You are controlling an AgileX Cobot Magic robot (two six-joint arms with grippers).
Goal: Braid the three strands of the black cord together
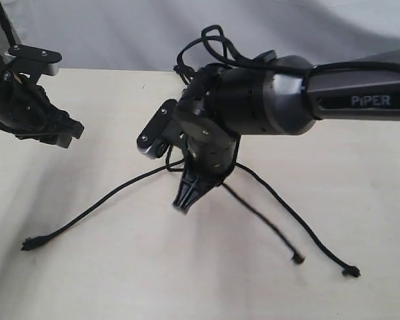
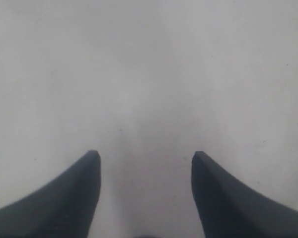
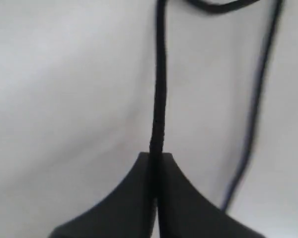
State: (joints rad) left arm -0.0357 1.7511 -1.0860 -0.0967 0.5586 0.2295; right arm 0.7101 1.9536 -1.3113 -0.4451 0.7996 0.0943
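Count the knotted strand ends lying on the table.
3. The left strand end lies far left on the table; the middle strand end lies right of the right end effector; the right strand end lies farthest right. None seems hidden.

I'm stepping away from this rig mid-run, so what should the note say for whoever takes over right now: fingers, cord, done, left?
Left gripper: open and empty, over the pale cream table at the left.
Right gripper: fingers shut on one thin black woven strand at the centre; I cannot tell which of the three.
Cord: three tails lie splayed apart on the table, with frayed ends at far left, centre-right and right. Their joined end is hidden by the right arm.
Done: one strand gripped; a crossing visible just left of the right gripper.
Left: the rest of the braid.
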